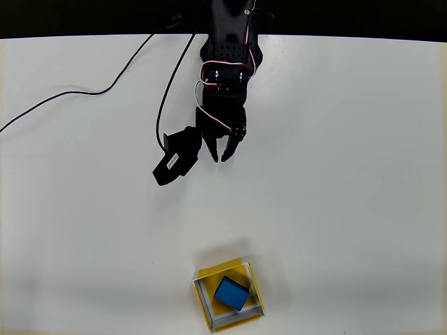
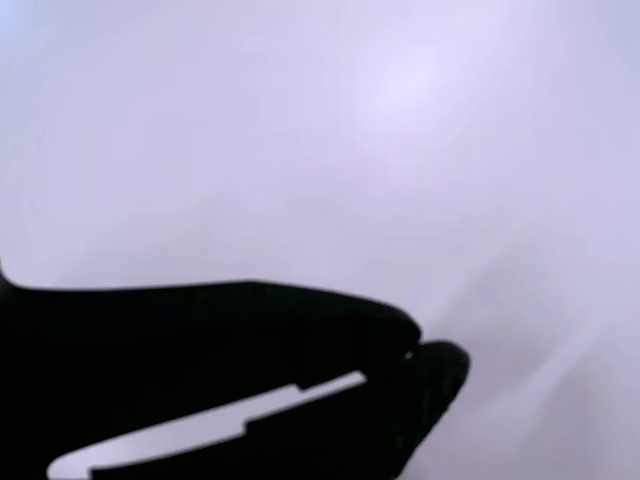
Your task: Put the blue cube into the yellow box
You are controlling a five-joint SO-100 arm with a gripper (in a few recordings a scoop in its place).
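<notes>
A: Fingers [image 1: 218, 158]?
B: Tips nearly together, nothing held, over bare tabletop [image 1: 363, 174].
A: Cube [image 1: 232, 294]?
B: Well ahead of the tips, slightly right in overhead view, sitting tilted inside the box [image 1: 206, 293]. Looks done, I'd say.

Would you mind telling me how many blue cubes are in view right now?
1. The blue cube lies inside the yellow box near the bottom edge of the overhead view. Nothing there looks able to hide another.
</notes>
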